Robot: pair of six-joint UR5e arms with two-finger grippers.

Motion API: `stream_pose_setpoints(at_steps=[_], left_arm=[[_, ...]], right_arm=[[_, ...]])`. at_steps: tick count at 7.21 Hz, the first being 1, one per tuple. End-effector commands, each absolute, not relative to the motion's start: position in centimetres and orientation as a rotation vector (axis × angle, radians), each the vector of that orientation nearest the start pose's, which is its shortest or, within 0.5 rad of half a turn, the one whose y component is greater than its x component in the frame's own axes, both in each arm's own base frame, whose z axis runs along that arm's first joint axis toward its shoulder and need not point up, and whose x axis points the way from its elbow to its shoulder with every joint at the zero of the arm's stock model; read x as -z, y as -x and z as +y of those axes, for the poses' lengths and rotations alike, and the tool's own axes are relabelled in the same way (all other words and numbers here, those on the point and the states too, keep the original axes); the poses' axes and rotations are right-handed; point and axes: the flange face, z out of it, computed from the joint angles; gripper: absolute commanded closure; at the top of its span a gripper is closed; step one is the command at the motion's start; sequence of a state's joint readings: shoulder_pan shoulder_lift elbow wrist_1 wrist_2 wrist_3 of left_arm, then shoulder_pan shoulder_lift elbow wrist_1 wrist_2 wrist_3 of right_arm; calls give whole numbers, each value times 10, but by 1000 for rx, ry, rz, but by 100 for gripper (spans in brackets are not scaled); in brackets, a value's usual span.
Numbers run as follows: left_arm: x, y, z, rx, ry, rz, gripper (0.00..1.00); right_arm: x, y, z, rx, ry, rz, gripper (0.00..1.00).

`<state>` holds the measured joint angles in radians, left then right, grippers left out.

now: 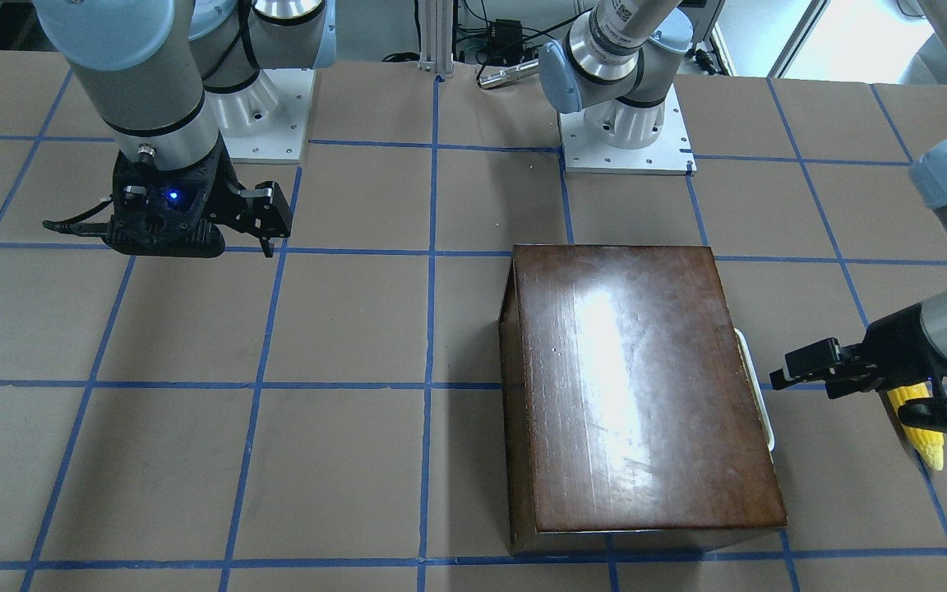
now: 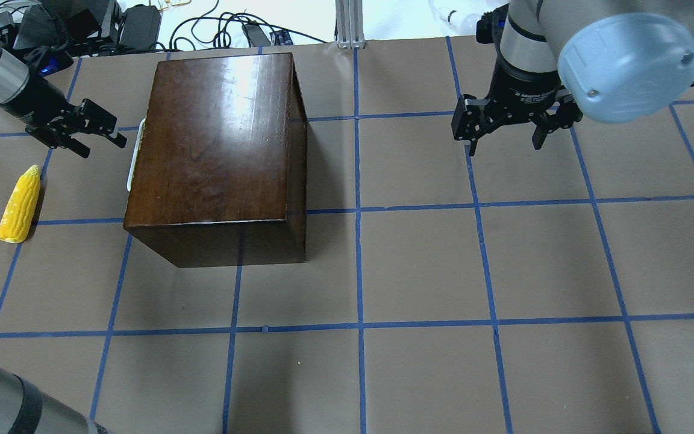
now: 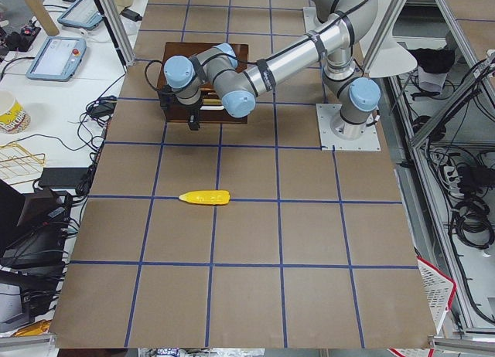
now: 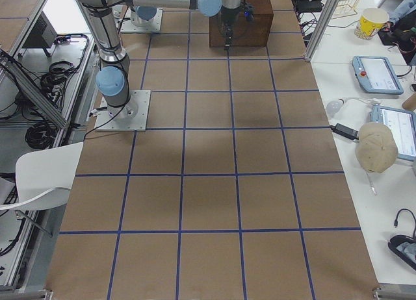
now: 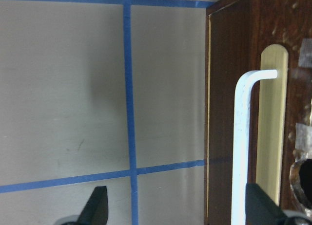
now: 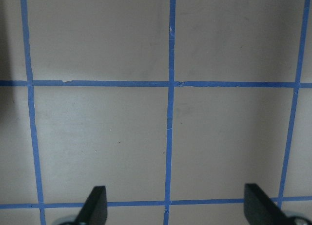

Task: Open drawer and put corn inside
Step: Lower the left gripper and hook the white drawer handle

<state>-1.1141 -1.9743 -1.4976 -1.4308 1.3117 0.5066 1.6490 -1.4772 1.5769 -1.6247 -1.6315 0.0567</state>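
Here you see the corn (image 2: 19, 205) beside the box (image 2: 214, 138), parallel to its shut drawer (image 5: 222, 113) front; left gripper (image 5: 178, 208), facing the handle (image 5: 241, 152), and right gripper (image 2: 505, 147) both gape wide.

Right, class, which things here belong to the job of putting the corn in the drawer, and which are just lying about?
For the job: drawer, closed; corn; wooden box; left gripper, open.
Just lying about: paper cup; tan cap; white chair.

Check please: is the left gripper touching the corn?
Apart. The overhead view shows bare table between the left gripper and the corn.
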Motion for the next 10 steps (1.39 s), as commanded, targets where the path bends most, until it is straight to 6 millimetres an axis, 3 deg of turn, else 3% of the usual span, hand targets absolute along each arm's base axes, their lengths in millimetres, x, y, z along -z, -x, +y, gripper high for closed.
stream_pose_setpoints(at_steps=[1,8,10], left_arm=[[-297,-124,-623,-116,-46,3491,0],[-265,-122,-622,-187,-42,3537,0],[-264,-125,-626,-141,-77,3523,0]], right_arm=[[-443,-168,-513,-67,37,3205,0],[-443,-168,-513,-67,37,3205,0],[-443,-168,-514,-65,37,3205,0]])
